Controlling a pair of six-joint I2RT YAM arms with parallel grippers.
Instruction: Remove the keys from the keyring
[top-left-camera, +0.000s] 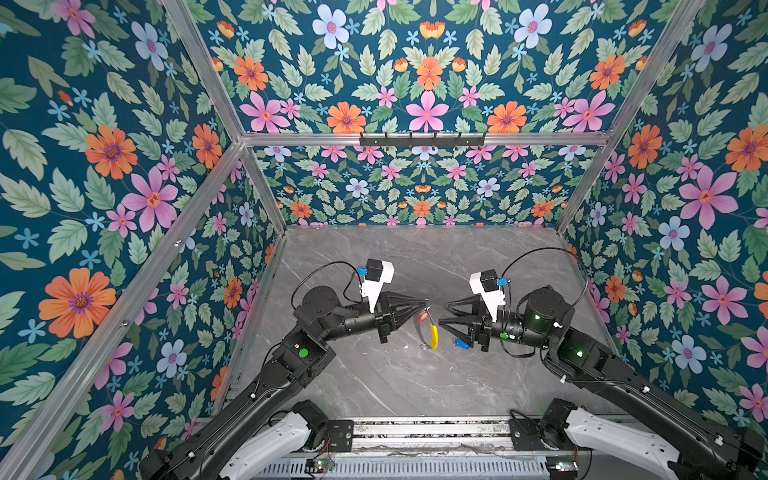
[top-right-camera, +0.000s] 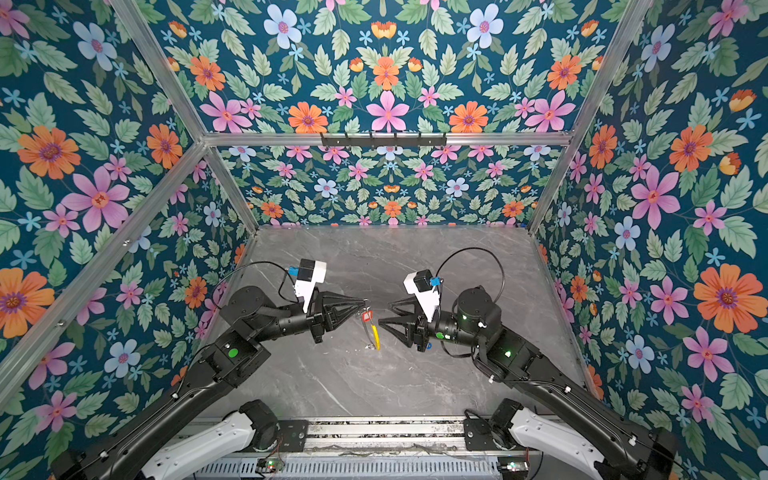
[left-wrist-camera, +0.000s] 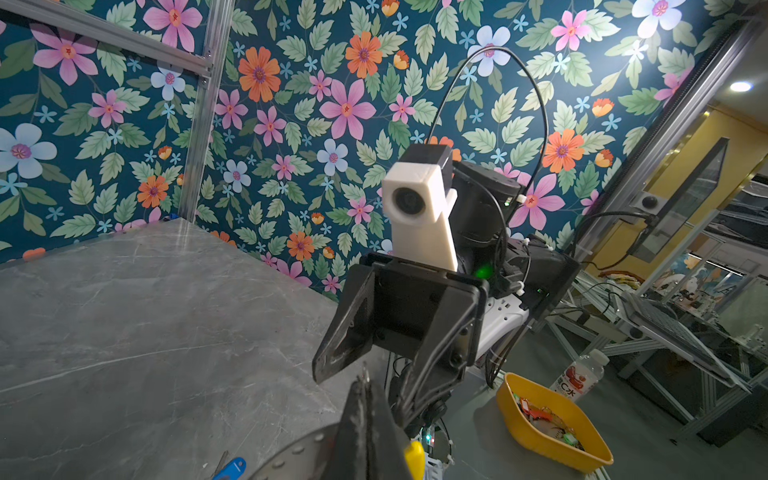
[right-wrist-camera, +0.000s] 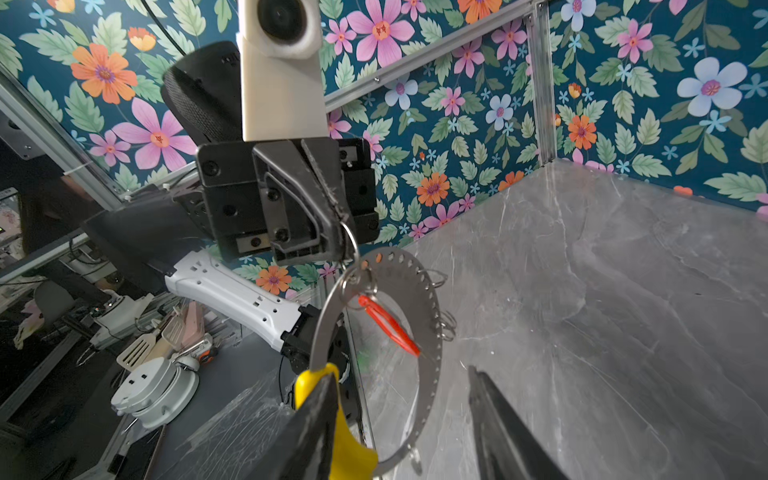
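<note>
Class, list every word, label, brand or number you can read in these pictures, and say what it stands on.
"C水": on the label of the plastic bottle beside the yellow bin; its other print is too small.
Red key tag: white patch, unreadable.

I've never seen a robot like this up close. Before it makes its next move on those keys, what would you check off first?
1. Left gripper has the keyring: ok, it is shut on a small split ring at the top and the keyring hangs from it.
2. Right gripper free to grab: ok, it is open and empty.
3. Blue-tagged key off the keyring: ok, it lies on the table.
4. Red-tagged key off the keyring: not ok, it hangs from the keyring.
5. Keyring hanging steady: cannot tell from one moment.
</note>
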